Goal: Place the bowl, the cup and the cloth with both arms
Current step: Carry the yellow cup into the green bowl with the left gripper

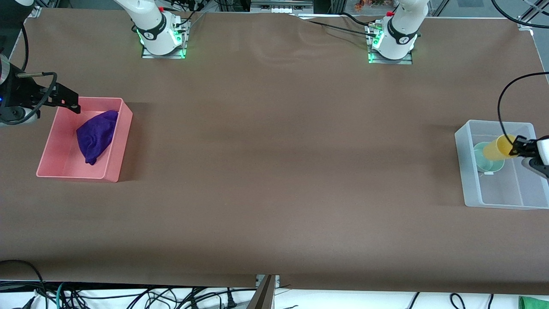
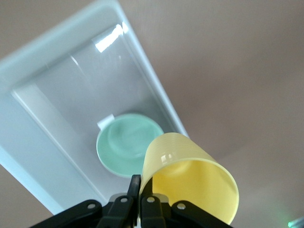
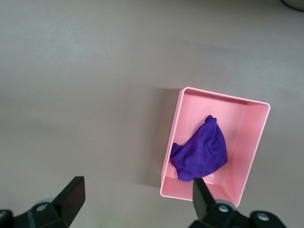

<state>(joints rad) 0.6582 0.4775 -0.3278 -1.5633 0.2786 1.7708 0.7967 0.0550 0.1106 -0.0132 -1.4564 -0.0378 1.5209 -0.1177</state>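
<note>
Currently: yellow cup [image 1: 497, 148], smooth tapered plastic, hanging tilted in left gripper [image 1: 516, 148], clenched on its rim, over teal bowl [image 1: 487, 160] sitting in translucent bin [image 1: 469, 189]. Fuzzy purple cloth [image 1: 98, 134] lying bunched in pink tray [image 1: 118, 141]. Right gripper [image 1: 70, 103] hovering w/ fingers apart over tray's edge; arm partly cut off.
</note>
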